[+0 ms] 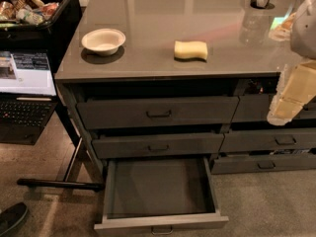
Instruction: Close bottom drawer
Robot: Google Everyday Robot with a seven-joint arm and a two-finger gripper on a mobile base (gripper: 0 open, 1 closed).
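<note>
Grey counter (148, 14) above | bottom drawer (158, 186) 6 o'clock, open, rigid, should slide; push its front | my gripper (289, 100) 3 o'clock, grip: cannot tell

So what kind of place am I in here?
Probably an office kitchenette: a grey counter over drawers, with a bowl and sponge on it, a laptop beside. The bottom drawer stands open; the gripper hangs at right.

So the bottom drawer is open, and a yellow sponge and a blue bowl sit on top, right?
No, the bowl is white, not blue; the camera view shows it. The bottom drawer is open, and the yellow sponge sits on top. The tool hangs at the right edge, away from that drawer.
</note>
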